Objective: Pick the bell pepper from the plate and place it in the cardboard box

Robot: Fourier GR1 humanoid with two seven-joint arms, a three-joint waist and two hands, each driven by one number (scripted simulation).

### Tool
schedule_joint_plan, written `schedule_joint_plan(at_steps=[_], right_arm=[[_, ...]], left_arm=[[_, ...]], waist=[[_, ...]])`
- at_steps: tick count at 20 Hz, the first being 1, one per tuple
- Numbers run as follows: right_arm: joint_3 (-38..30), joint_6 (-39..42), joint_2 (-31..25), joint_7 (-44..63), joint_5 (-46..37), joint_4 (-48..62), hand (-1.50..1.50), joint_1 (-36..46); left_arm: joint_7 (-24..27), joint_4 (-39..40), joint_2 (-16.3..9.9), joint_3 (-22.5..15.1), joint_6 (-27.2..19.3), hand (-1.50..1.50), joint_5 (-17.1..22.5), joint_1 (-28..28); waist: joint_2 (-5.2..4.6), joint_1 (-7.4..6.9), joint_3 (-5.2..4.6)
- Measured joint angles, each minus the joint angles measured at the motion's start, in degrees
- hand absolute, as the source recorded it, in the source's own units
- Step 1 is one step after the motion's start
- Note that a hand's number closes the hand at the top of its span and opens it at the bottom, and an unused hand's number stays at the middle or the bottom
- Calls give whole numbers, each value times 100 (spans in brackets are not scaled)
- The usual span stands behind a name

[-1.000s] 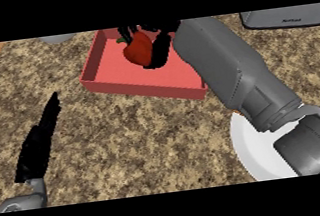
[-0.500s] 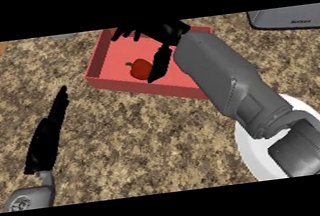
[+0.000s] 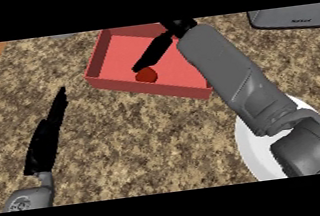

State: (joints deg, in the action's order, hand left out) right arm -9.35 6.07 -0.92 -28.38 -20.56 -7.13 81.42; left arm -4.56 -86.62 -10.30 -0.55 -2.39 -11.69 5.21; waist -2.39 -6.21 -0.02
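**Pepper inside box, right hand open above it**

I see the bell pepper [image 3: 146, 75] lying on the floor of the red cardboard box [image 3: 119, 80], near its front wall. My right hand [image 3: 157, 51] is over the box with fingers straight, tips just above the pepper, holding nothing. My left hand [image 3: 47, 135] is held open above the granite counter [image 3: 145, 142]. The white plate [image 3: 251, 144] sits at lower right, partly under the right forearm.
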Motion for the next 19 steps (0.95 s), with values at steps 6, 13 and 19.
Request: schedule_joint_plan(at_steps=[6, 13, 19], right_arm=[[-761, 348, -537, 220, 723, 27, -150, 100], [-1181, 536, -1459, 377, 1070, 91, -150, -79], [-1321, 1111, -2227, 347, 1178, 93, -150, -259]], left_arm=[[-2, -62, -34, 25, 43, 0, 30, -2], [21, -87, -17, 1, 72, 0, 40, 27], [56, -113, -11, -4, 103, 0, 65, 62]], waist=[[-36, -17, 2], [-116, -67, 9], [-178, -142, 21]])
